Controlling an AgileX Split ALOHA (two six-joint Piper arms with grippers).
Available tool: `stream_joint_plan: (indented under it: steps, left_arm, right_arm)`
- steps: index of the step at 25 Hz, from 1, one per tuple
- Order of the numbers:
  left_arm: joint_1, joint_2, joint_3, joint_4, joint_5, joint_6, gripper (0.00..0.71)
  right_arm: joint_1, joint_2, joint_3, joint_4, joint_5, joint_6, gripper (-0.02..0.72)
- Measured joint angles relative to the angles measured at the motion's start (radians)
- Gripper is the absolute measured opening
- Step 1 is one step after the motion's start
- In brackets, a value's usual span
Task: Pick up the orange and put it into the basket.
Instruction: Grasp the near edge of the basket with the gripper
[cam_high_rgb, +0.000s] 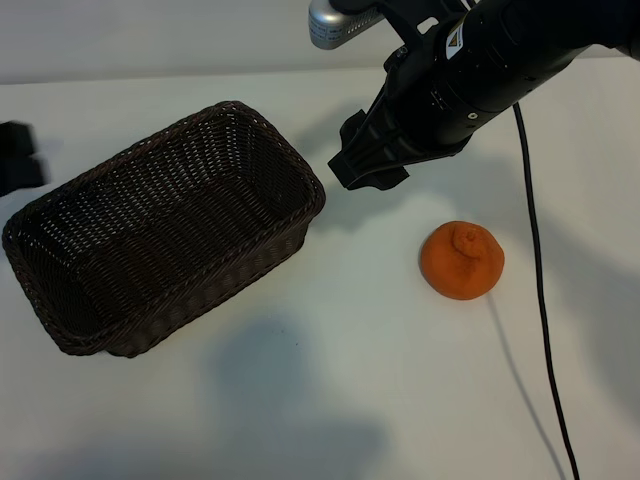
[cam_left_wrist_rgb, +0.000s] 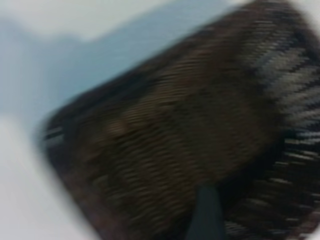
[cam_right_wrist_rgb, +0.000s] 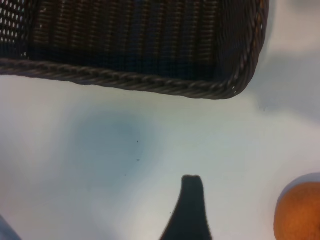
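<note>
Basket (cam_high_rgb: 170, 240): dark woven wicker, braided rim. Orange (cam_high_rgb: 462, 260): matt, knobbly. Table (cam_high_rgb: 330, 400): smooth white.

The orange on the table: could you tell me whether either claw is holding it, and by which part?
Nothing is held. The orange lies free on the table, with the right claw open above it, between it and the basket. The left claw is beside the basket.

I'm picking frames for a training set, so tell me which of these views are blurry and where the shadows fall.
Left wrist view: heavily smeared, only the dark brown woven wicker basket is recognisable. Right wrist view: fairly sharp on the basket rim, with a soft bluish shadow on the white table. Exterior view: sharp; faint grey shadows lie below the basket and behind the round matte orange.
</note>
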Motion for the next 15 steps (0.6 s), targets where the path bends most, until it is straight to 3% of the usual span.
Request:
stream_joint_plan:
  steps: [3, 5, 10, 15]
  left_arm:
    - [0.000, -0.048, 0.000, 0.189, 0.062, -0.187, 0.554]
    - [0.000, -0.055, 0.001, 0.244, 0.092, -0.244, 0.553]
    - [0.000, -0.055, 0.085, 0.259, 0.074, -0.305, 0.557]
    - [0.000, -0.055, 0.200, 0.259, -0.032, -0.367, 0.565]
  right_arm:
    - [0.000, 0.000, 0.000, 0.000, 0.000, 0.000, 0.593]
    - [0.000, 0.000, 0.000, 0.000, 0.000, 0.000, 0.593]
    - [0.000, 0.000, 0.000, 0.000, 0.000, 0.000, 0.593]
    - [0.000, 0.000, 0.000, 0.001, 0.005, 0.000, 0.593]
